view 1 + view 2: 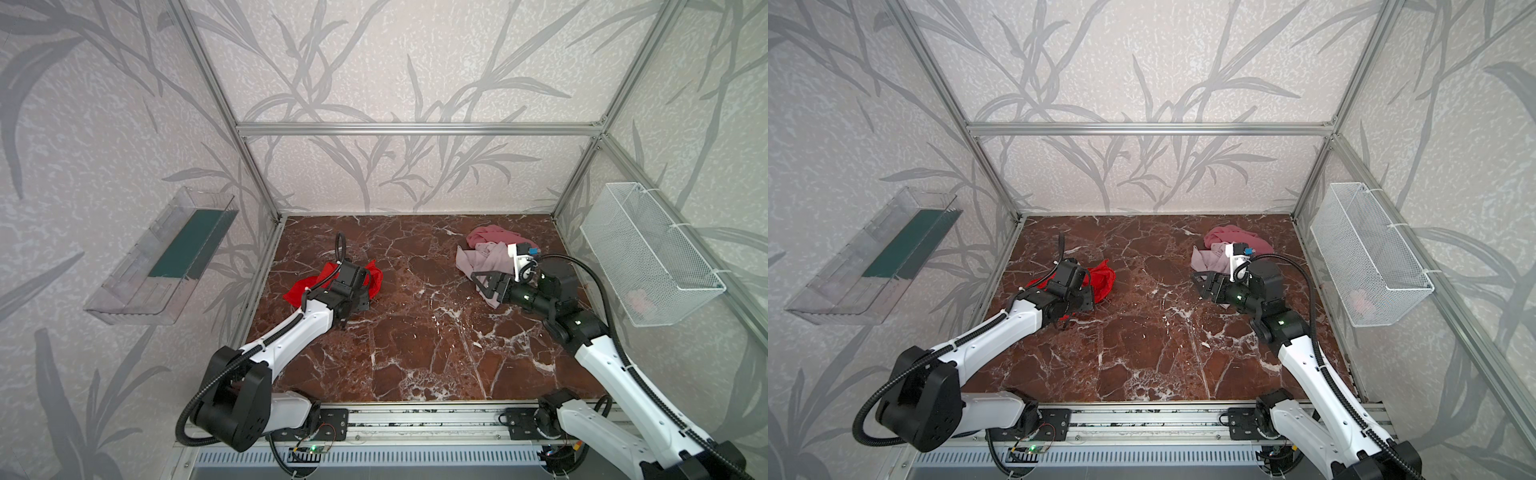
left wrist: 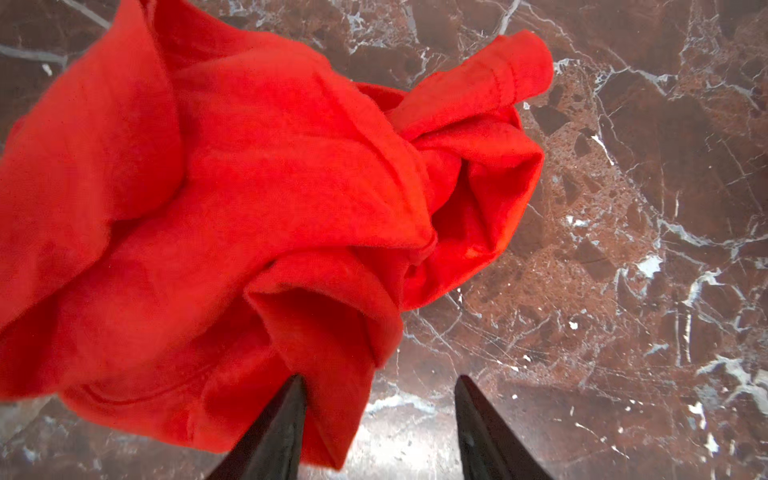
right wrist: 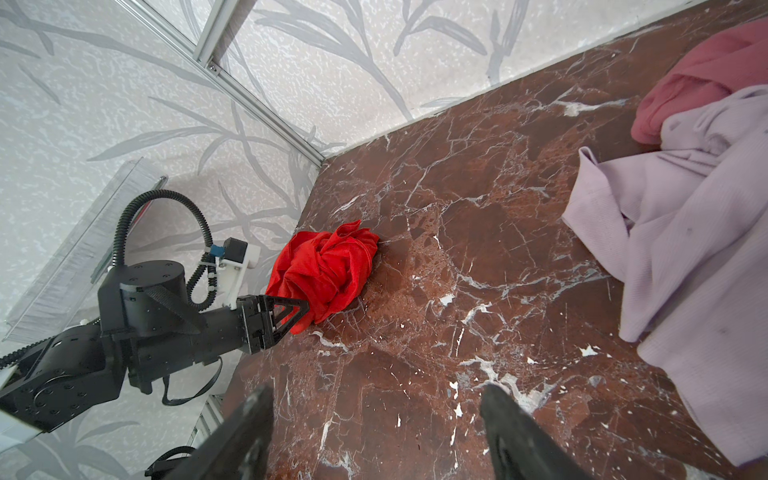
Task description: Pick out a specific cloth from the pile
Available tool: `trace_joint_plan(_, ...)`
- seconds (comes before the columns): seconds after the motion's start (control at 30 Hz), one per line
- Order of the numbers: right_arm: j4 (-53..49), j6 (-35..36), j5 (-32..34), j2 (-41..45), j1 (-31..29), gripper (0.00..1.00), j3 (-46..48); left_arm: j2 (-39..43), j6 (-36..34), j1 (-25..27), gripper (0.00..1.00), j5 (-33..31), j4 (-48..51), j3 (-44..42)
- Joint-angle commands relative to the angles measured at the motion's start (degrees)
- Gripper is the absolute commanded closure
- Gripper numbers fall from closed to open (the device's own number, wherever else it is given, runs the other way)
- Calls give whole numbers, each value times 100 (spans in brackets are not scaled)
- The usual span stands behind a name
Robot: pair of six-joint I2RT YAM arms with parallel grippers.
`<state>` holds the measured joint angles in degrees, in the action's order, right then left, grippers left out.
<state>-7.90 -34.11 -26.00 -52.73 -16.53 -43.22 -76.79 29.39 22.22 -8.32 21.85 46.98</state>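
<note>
The bright red cloth (image 1: 298, 289) lies crumpled on the left of the marble table, apart from the pile. My left gripper (image 2: 379, 379) is at its near edge, jaws apart. A red flap (image 2: 332, 395) hangs between the fingers against one of them, and the other finger touches nothing. The right wrist view shows that gripper (image 3: 305, 309) nosing into the red cloth (image 3: 328, 270). The pile, a dusty rose cloth (image 1: 490, 235) and a lilac cloth (image 1: 482, 259), sits at the back right. My right gripper (image 3: 378, 388) hovers open and empty beside the lilac cloth (image 3: 673, 232).
A clear plastic tray (image 1: 162, 257) hangs on the left wall. A white wire basket (image 1: 648, 253) hangs on the right wall with something pale pink inside. Aluminium posts frame the marble table (image 1: 415, 332); its middle and front show bare stone.
</note>
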Motion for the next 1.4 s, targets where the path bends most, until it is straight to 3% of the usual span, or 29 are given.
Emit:
trace_joint_plan(0.0, 131, -17, -11, -44, -6, 22, -63, -233, 225, -266, 53, 141, -401, 57)
trace_joint_plan(0.17, 76, 36, 50, -129, -6, 22, -157, -572, 397, -634, 72, 92, -596, 254)
trace_joint_plan(0.33, 130, 20, 66, -337, -7, 22, -272, -958, 380, -959, 82, 73, -787, 597)
trace_joint_plan(0.73, -66, 115, 178, -695, -5, 22, -703, -2016, 360, -1870, 85, -39, -1111, 1541)
trace_joint_plan(0.97, -359, 452, 511, -571, 1, 22, -718, -1703, 96, -1890, 82, 549, -948, 1697)
trace_joint_plan(1.07, -582, 686, 769, -426, 18, 22, -774, -1205, 30, -1785, 75, 562, -744, 1592)
trace_joint_plan(1.37, -931, 1425, 1562, 60, 368, 22, -639, 563, -579, -855, 26, -46, -554, 962)
